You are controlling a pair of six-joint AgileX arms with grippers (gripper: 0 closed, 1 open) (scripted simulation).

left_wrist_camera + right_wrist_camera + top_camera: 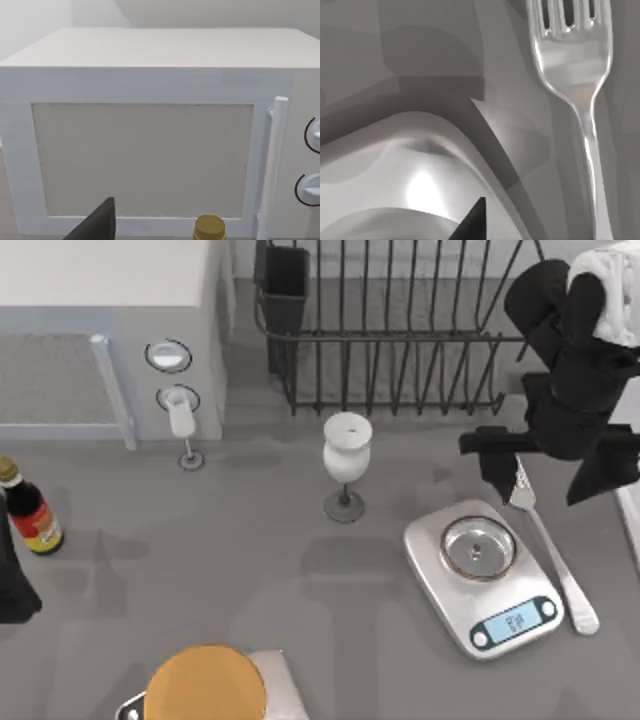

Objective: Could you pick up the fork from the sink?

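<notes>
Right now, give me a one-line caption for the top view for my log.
Right gripper hovers by the tines of the fork, which lies on the table beside the scale; left arm parked at the left edge.

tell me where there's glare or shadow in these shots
Top view: soft shadows on the grey counter under the wine glass and scale; the fork gleams beside the scale, below the right gripper. Right wrist view: bright highlights on the fork and scale corner. Left wrist view: evenly lit microwave, no glare.
</notes>
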